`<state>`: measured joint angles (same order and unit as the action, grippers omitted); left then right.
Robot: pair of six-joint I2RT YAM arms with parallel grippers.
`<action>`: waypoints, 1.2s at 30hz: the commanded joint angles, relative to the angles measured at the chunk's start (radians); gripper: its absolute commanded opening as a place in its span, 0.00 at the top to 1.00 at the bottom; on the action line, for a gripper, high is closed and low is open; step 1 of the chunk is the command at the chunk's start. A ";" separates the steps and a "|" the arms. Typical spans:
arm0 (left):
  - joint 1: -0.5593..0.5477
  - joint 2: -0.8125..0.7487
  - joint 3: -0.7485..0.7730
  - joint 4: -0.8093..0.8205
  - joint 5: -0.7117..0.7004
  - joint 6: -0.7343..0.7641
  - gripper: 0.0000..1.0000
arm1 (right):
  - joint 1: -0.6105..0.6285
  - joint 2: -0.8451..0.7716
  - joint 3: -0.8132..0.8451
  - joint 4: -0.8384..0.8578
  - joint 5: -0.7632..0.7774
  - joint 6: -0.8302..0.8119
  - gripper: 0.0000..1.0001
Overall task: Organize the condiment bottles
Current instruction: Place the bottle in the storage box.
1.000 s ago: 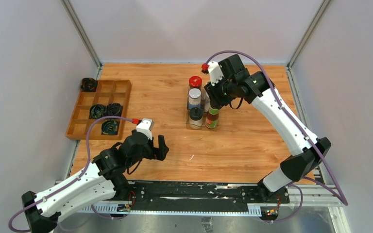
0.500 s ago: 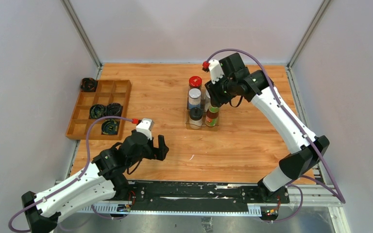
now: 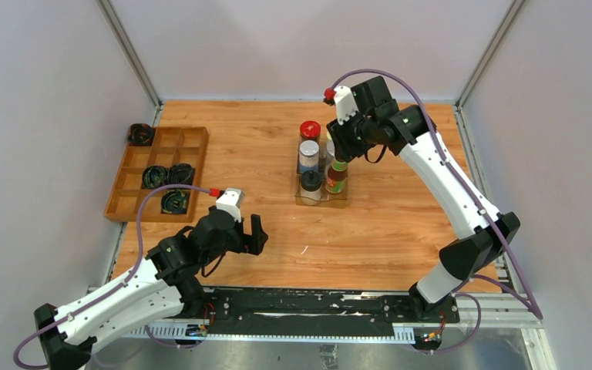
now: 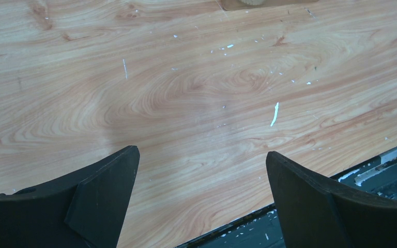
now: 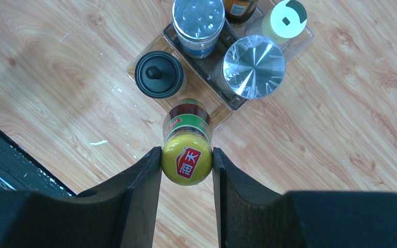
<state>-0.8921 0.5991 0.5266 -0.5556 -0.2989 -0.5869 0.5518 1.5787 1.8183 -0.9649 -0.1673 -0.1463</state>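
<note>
My right gripper (image 5: 187,152) is shut on the yellow cap of the brown sauce bottle (image 5: 187,161), which hangs upright over the near corner of a clear tray (image 5: 222,117). In that tray stand a black-capped jar (image 5: 159,74), a silver-lidded jar (image 5: 254,62), a blue-labelled jar (image 5: 198,18) and a yellow shaker (image 5: 284,18). From above, the red-lidded jar (image 3: 310,129) stands at the tray's far end, and the right gripper (image 3: 340,159) holds the sauce bottle (image 3: 337,177). The left gripper (image 4: 201,153) is open over bare wood near the table's front, away from the bottles.
A wooden compartment tray (image 3: 171,139) lies at the far left with black coiled bundles (image 3: 168,176) in it, one of them in its far left corner. The black rail (image 3: 301,304) runs along the table's near edge.
The right gripper has moved a little toward the far side, taking the sauce bottle with it. The left arm has stayed still.
</note>
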 commanded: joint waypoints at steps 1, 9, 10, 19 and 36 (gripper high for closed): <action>0.002 -0.004 -0.008 0.008 -0.002 0.005 0.00 | -0.018 0.008 0.061 0.043 -0.021 0.004 0.72; 0.003 -0.004 -0.010 0.012 -0.002 0.006 0.00 | -0.029 0.017 0.064 0.039 -0.009 -0.001 0.72; 0.002 -0.001 -0.011 0.012 -0.002 0.006 0.00 | -0.030 0.018 0.065 0.038 -0.007 -0.002 0.72; 0.002 0.000 -0.011 0.014 -0.002 0.007 0.00 | -0.048 0.028 0.088 0.031 -0.011 -0.006 0.72; 0.002 0.000 -0.011 0.013 0.000 0.006 0.00 | -0.056 0.044 0.106 0.009 0.009 -0.012 0.72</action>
<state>-0.8921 0.5995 0.5262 -0.5556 -0.2989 -0.5865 0.5083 1.6413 1.8858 -0.9730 -0.1730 -0.1482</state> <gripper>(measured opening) 0.999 0.423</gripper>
